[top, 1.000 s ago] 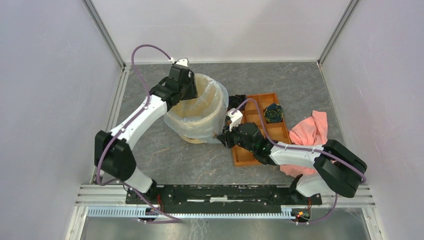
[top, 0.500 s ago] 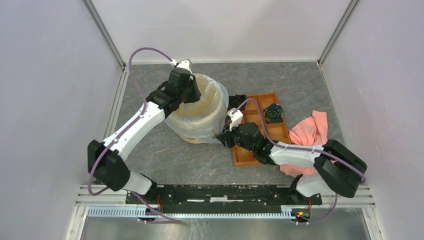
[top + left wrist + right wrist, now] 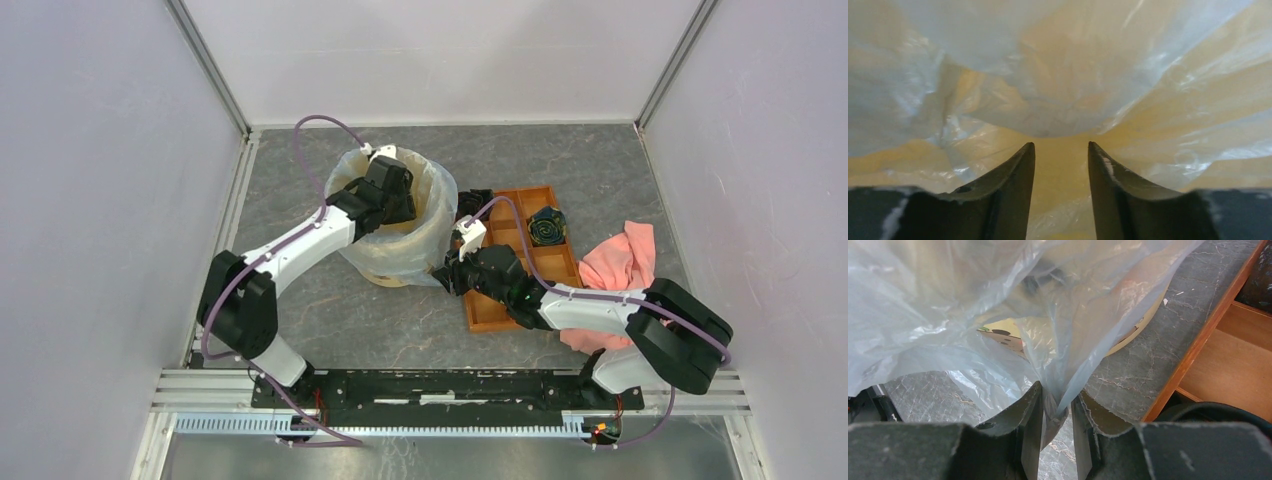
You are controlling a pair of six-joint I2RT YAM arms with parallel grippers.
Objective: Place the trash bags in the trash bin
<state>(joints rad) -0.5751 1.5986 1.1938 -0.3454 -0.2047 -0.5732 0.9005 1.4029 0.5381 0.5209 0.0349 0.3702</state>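
Looking down from the overhead camera, the trash bin (image 3: 390, 277) stands on the grey counter (image 3: 340, 320) left of centre, with the trash bag (image 3: 437, 215) draped over its rim and hanging down its outer wall. The left end effector (image 3: 395, 200) reaches into the bin's mouth from the left. The right end effector (image 3: 447, 272) sits low at the bin's near right side, just beside an orange tray (image 3: 500, 310). A pink cloth (image 3: 622, 258) lies to the right of the tray. From the left wrist, the left end effector (image 3: 1060, 150) has its fingers (image 3: 1013, 180) apart with a clear gap. Nothing appears to be caught between them, though the film is so close that this is hard to be sure of. The pale trash bag (image 3: 1048, 75) billows just ahead, and the bin's yellow shows through it. From the right wrist, the right end effector (image 3: 1055, 400) is pinched on a gathered fold of the trash bag (image 3: 948, 315), which spreads up from the fingers over the printed side of the trash bin (image 3: 1003, 337). The counter (image 3: 1148, 355) and the tray's edge (image 3: 1198, 350) lie to the right.
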